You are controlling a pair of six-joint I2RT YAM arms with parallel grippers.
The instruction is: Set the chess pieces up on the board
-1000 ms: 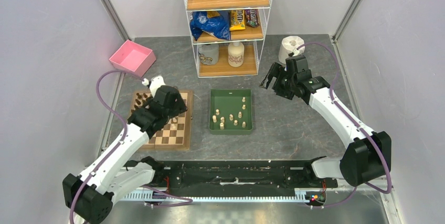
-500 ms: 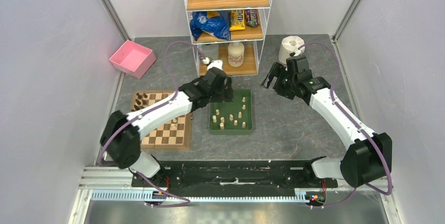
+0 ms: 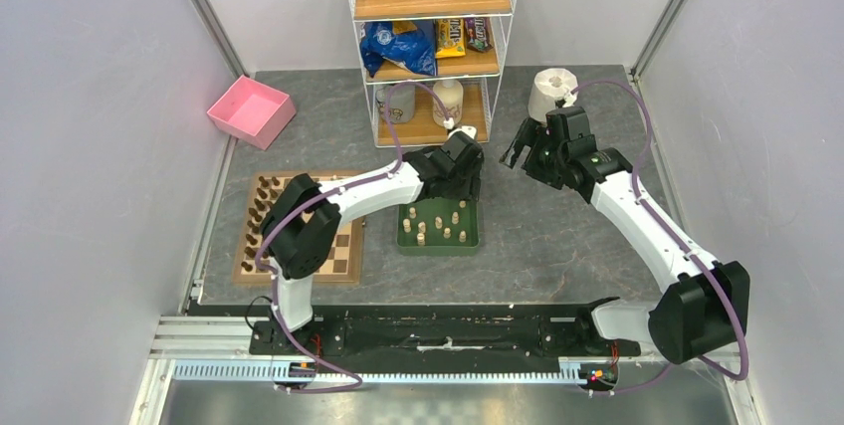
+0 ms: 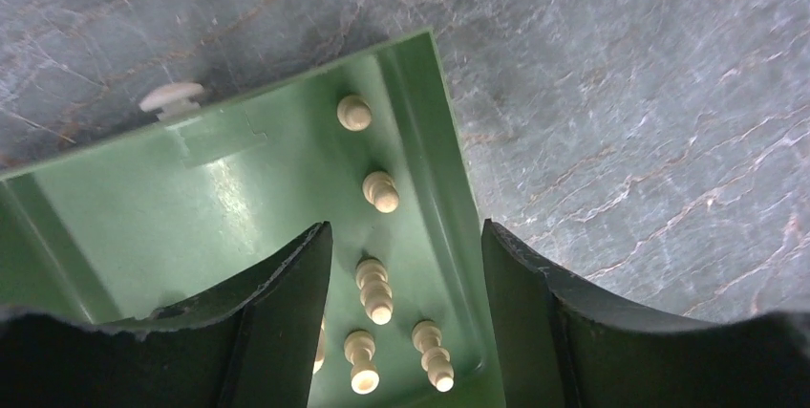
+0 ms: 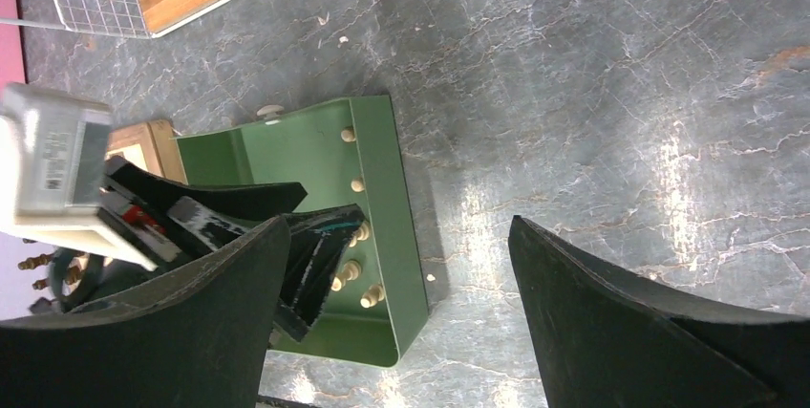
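Note:
The board [image 3: 343, 246] lies at the left, with dark chess pieces [image 3: 261, 208] lined along its left side. Several pale chess pieces [image 3: 438, 224] stand in the green tray [image 3: 439, 247] at centre. My left gripper [image 3: 461, 178] hangs over the tray's far right corner. In the left wrist view it [image 4: 406, 236] is open, with pale pieces [image 4: 375, 289] below the gap and nothing held. My right gripper [image 3: 518, 151] hovers open to the right of the tray, and its wrist view [image 5: 401, 226] shows the tray [image 5: 287, 150] and bare table.
A wire shelf [image 3: 433, 37] with bottles and snack packs stands behind the tray. A pink bin [image 3: 251, 109] sits at the back left. A white roll [image 3: 552, 92] stands behind my right gripper. A small white knob [image 4: 172, 97] lies just outside the tray's wall.
My left arm has swung right, from over the board to over the green tray's far right corner. The right arm has barely moved.

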